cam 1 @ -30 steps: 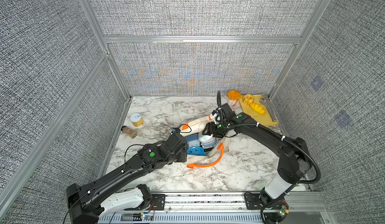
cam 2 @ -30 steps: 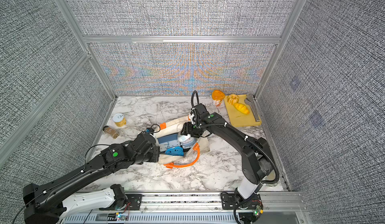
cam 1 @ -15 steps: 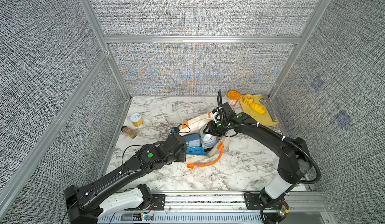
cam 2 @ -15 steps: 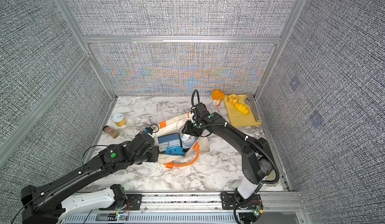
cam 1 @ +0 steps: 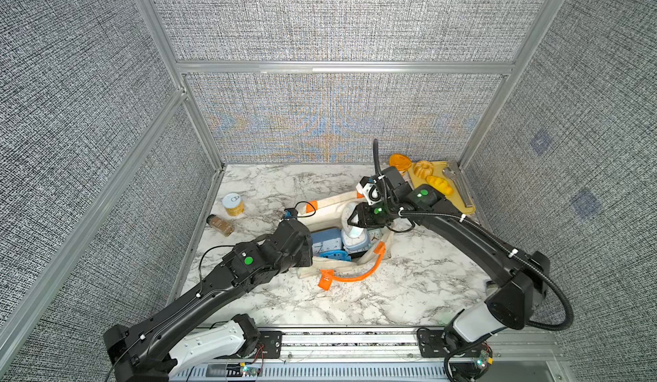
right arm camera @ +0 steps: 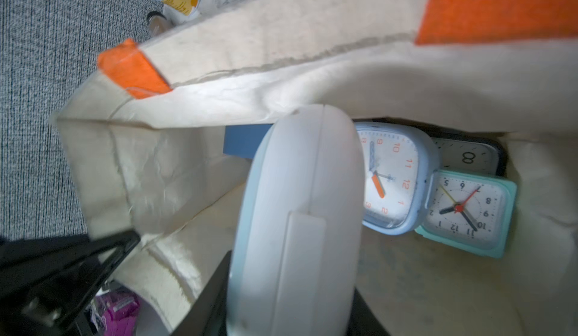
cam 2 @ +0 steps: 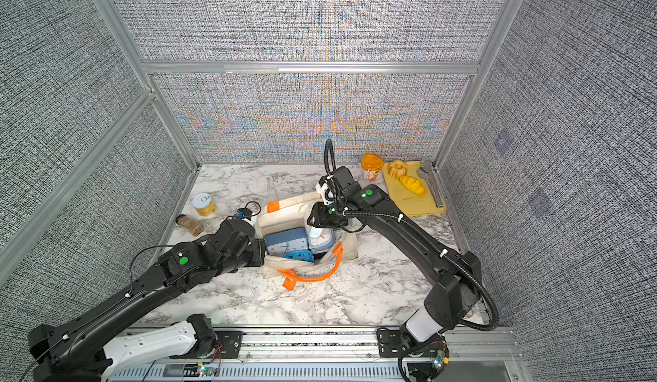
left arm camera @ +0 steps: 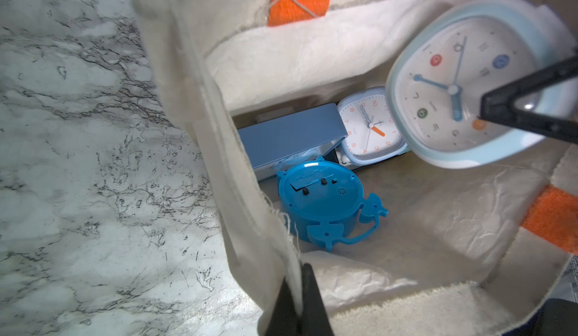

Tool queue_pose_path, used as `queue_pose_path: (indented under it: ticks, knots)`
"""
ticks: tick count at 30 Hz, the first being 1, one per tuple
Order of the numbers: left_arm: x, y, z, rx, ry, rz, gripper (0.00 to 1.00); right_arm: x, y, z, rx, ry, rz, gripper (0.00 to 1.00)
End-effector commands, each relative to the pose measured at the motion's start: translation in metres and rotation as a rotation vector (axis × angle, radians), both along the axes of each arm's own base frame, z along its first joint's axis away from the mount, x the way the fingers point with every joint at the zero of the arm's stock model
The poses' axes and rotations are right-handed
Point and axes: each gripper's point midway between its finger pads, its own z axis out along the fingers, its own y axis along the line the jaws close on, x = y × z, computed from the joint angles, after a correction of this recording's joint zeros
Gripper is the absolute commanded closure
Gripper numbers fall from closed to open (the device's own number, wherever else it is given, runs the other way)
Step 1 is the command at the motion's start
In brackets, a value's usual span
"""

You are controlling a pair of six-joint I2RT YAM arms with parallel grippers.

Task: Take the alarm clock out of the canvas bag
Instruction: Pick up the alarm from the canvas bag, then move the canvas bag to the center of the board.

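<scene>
Right hand gripped the pale-blue alarm clock; left hand pinched the canvas bag by its rim. Advised: lift vertically, clearing the fabric.

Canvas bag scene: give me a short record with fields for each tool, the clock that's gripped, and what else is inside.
Left tool: shut on the rim of the canvas bag
Right tool: shut on the pale blue alarm clock
Held clock: tilted, above the others, not yet out of the bag
Inside: bright blue round clock face down, blue box clock, orange-numeral clock, teal clock
</scene>
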Motion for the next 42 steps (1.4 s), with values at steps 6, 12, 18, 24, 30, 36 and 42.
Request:
queue_pose_path:
  ticks: [6,12,18,24,30,36,42]
  knots:
    - [0.011,0.013,0.008,0.048,-0.03,-0.011,0.98,-0.009,-0.018,0.07,-0.002,-0.192,0.037,0.68]
    - [0.019,0.028,0.019,0.1,-0.059,0.013,0.99,0.019,-0.066,0.124,-0.059,-0.351,-0.114,0.7]
    - [0.024,0.053,0.033,0.16,-0.09,0.061,0.99,0.051,-0.141,0.131,-0.166,-0.401,-0.326,0.7]
    - [0.02,0.074,0.029,0.196,-0.08,0.096,0.98,0.081,-0.184,0.086,-0.266,-0.377,-0.454,0.7]
    - [0.021,0.077,0.018,0.19,-0.056,0.107,0.6,0.123,-0.208,0.032,-0.378,-0.347,-0.511,0.7]
    - [0.039,0.063,0.039,0.144,-0.087,0.113,0.29,0.163,-0.204,-0.01,-0.371,-0.35,-0.466,0.7]
    - [0.063,0.033,0.092,0.068,-0.17,0.039,0.16,0.185,-0.188,-0.06,-0.362,-0.287,-0.375,0.7]
